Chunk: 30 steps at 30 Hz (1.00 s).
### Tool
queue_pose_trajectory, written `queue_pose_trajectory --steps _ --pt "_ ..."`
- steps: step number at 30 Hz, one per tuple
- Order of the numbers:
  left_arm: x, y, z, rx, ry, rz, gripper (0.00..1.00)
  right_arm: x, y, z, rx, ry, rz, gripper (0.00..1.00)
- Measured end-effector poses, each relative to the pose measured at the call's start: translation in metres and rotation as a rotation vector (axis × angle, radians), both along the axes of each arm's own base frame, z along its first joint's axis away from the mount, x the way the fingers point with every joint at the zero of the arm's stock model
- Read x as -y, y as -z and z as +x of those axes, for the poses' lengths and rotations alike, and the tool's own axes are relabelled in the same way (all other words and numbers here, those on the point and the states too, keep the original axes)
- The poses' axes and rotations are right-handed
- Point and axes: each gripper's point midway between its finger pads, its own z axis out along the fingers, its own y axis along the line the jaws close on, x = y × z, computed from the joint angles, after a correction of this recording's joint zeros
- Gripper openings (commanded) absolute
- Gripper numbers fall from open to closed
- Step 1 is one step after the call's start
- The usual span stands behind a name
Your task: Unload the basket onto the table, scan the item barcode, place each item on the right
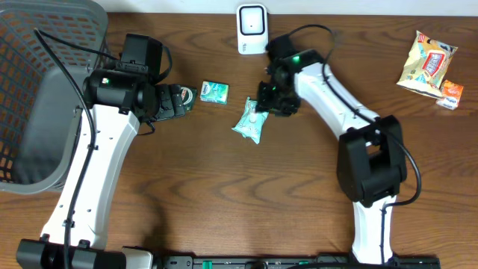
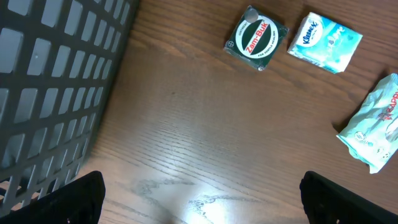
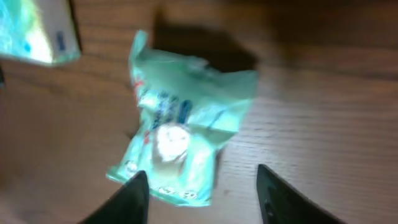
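Jaws of your right gripper (image 3: 202, 180) stand apart, gripping nothing; the pale green packet (image 3: 186, 118) lies on the table (image 3: 323, 124), one end between them. Your left gripper (image 2: 200, 186) gapes wide over bare wood, near the green tin (image 2: 255, 38).

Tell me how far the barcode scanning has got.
Done: nothing visibly; no item shows in the basket. In hand: the right tool hovers open over the green wipes pack, which lies on the table; the left tool is open and empty. Left: present that pack to the scanner, then probably the tin, tissue pack and snack bag.
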Motion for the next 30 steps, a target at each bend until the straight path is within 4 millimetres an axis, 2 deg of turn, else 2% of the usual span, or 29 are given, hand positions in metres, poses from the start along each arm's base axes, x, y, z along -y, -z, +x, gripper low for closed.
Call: queue_pose_trajectory --steps 4,10,14,18,23,26,27,30 --pt "0.0 0.0 0.0 0.0 0.0 0.0 0.98 -0.004 0.0 -0.003 -0.001 -0.007 -0.004 0.57" --pt "0.0 0.0 0.0 0.0 0.0 0.0 0.99 0.004 0.004 0.002 -0.002 0.035 -0.007 0.59" --pt "0.0 0.0 0.0 0.0 0.0 0.0 0.99 0.008 0.018 0.002 0.0 0.045 -0.006 0.55" --pt "0.0 0.0 0.0 0.0 0.0 0.0 0.98 0.003 0.036 0.003 0.018 0.046 0.041 0.53" --pt "0.0 0.0 0.0 0.0 0.0 0.0 0.99 -0.009 0.044 0.003 0.034 0.035 0.136 0.27" --pt "0.0 0.0 0.0 0.0 0.0 0.0 0.98 -0.011 0.044 0.003 0.04 0.018 0.163 0.04" --pt "0.0 0.0 0.0 0.0 0.0 0.0 0.98 -0.012 0.043 0.003 0.041 0.014 0.17 0.01" --pt "0.0 0.0 0.0 0.0 0.0 0.0 0.98 -0.011 0.042 0.003 0.042 0.002 0.181 0.01"
